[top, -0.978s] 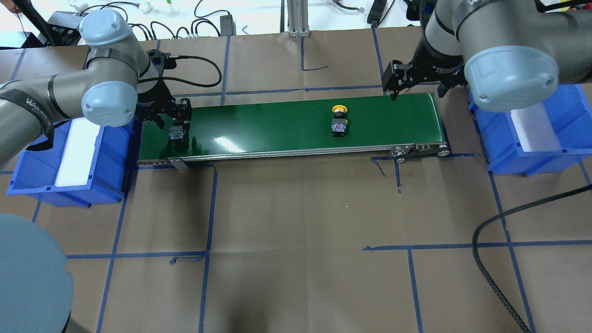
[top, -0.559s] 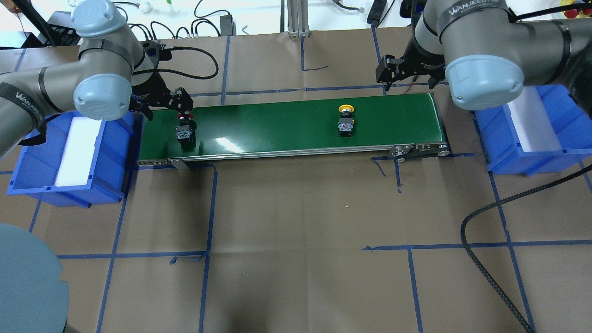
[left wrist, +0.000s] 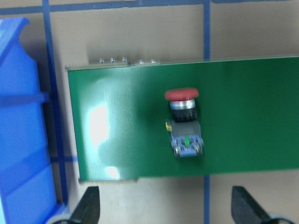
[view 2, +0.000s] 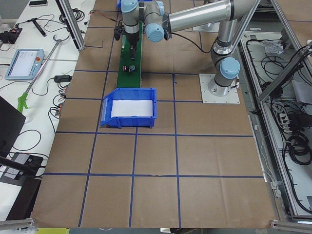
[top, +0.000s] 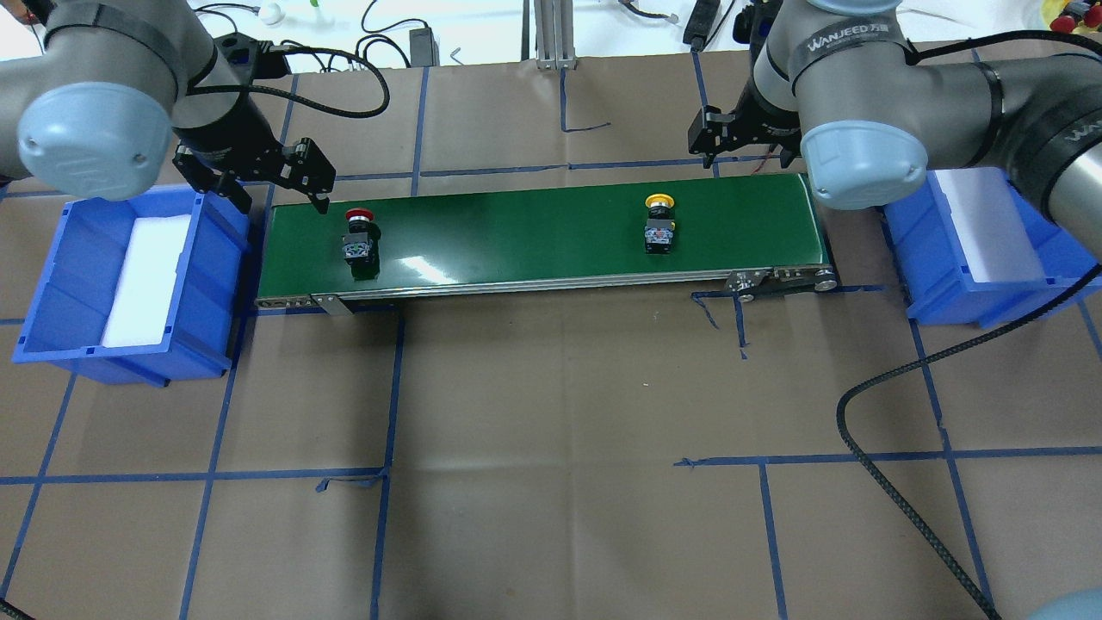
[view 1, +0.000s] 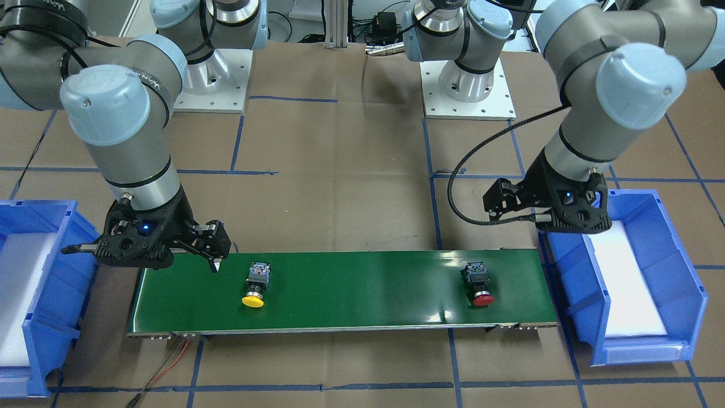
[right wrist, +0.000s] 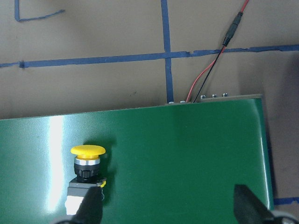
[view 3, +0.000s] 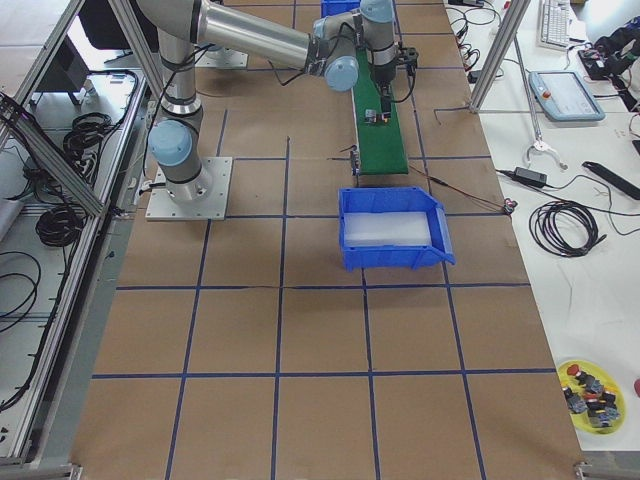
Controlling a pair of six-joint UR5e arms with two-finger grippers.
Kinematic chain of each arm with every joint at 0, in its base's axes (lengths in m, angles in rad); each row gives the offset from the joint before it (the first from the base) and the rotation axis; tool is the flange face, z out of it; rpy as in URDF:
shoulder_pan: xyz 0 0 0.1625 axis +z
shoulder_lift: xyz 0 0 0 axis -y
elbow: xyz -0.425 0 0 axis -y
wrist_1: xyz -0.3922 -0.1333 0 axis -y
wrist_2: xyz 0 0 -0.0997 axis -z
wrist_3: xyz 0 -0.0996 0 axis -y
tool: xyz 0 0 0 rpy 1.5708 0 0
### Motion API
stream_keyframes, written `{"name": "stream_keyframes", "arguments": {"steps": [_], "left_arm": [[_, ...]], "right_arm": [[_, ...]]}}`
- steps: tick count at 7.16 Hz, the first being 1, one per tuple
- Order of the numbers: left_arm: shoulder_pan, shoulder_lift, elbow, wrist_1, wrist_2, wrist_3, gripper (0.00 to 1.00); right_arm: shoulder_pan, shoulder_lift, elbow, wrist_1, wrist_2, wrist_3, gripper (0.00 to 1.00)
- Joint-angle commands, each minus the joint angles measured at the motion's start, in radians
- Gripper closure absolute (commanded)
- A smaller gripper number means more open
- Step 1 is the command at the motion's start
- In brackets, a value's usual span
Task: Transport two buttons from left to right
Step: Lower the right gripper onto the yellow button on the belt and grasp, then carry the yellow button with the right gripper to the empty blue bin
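On the green conveyor belt (top: 534, 232) lie both buttons on their sides. The red-capped button (top: 360, 237) (view 1: 477, 281) (left wrist: 184, 123) rests near the belt's left end. The yellow-capped button (top: 659, 228) (view 1: 256, 283) (right wrist: 86, 172) lies right of the middle. My left gripper (top: 280, 200) (left wrist: 166, 210) hangs open above the belt's far left corner, off the red button and holding nothing. My right gripper (top: 747, 159) (right wrist: 169, 210) hovers open behind the belt's right end, with the yellow button low in its wrist view.
A blue bin (top: 215, 284) with a white liner stands left of the belt. A second blue bin (top: 913, 258) stands off its right end. A black cable (top: 895, 508) loops over the brown table at the front right. Blue tape lines mark the surface.
My left gripper has let go of the red button and pulled up and back toward the left bin. Both buttons have drifted right on the belt. My right gripper shifted slightly left.
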Motion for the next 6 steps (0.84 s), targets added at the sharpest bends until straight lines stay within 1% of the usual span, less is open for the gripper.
{"name": "stream_keyframes", "arguments": {"steps": [1, 2, 3, 4, 6], "left_arm": [[-0.028, 0.116, 0.009, -0.144, -0.001, -0.012, 0.00], [-0.031, 0.160, -0.006, -0.190, 0.002, -0.037, 0.00], [-0.031, 0.174, -0.020, -0.194, 0.002, -0.037, 0.00], [-0.031, 0.176, -0.027, -0.192, 0.000, -0.040, 0.00], [-0.033, 0.173, -0.017, -0.191, -0.003, -0.046, 0.00]], "right_arm": [[0.001, 0.037, 0.002, -0.001, 0.003, 0.068, 0.00], [0.004, 0.066, -0.007, -0.007, 0.034, 0.078, 0.01], [0.009, 0.077, -0.006, -0.008, 0.080, 0.107, 0.00], [0.013, 0.089, -0.004, -0.014, 0.097, 0.108, 0.00], [0.029, 0.130, -0.004, -0.016, 0.083, 0.108, 0.00]]}}
